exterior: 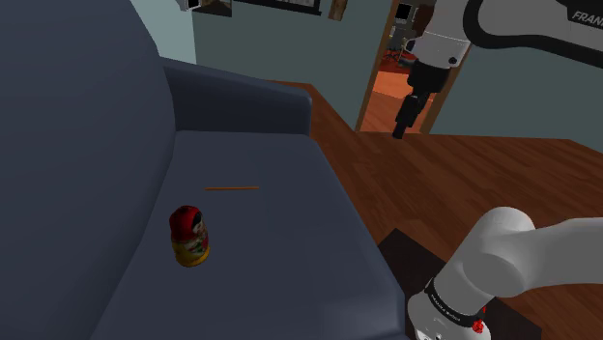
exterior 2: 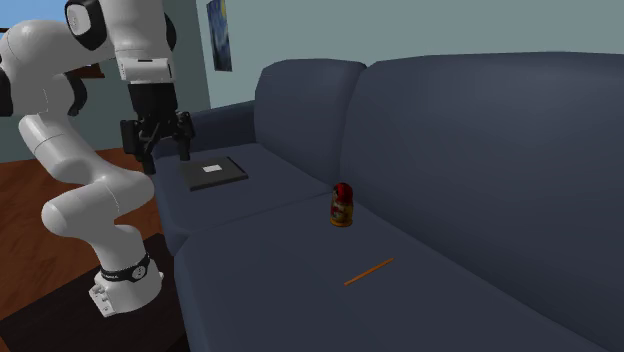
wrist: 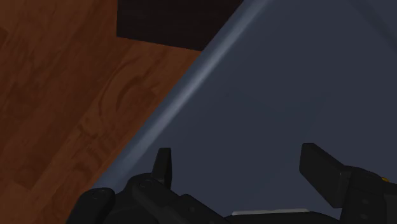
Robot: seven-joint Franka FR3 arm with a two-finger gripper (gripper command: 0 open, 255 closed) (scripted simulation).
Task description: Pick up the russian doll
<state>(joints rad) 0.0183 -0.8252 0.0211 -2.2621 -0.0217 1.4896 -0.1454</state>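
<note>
Nearest the stand (exterior: 404, 253), the arm (exterior: 512, 256) is seen bent upward. The tool (wrist: 242, 170) is held high over the sofa's front edge, where the seat and the wooden floor (wrist: 57, 95) meet. Its fingers are spread apart and nothing is gripped between them. Further in, on the seat of the sofa (exterior 2: 270, 280), the doll (exterior: 190, 237) is found standing upright. It is red above and yellow below, close under the backrest and well apart from the tool.

The step in hand is judged to be the approach. It would be done well if the tool were carried across the seat until centred above the doll, kept released, and turned so that a finger passes down each side of the rounded body. It should then be lowered until the widest part is straddled, since a grip on the narrower head could slip. The doll may tip if nudged, so contact is best avoided until the closing.

Counted: one doll; one thin orange stick (exterior 2: 369, 271), lying flat on the seat apart from the doll; one flat dark slab (exterior 2: 212, 172) with a pale label, further along the seat near the tool; one sofa; one arm.
</note>
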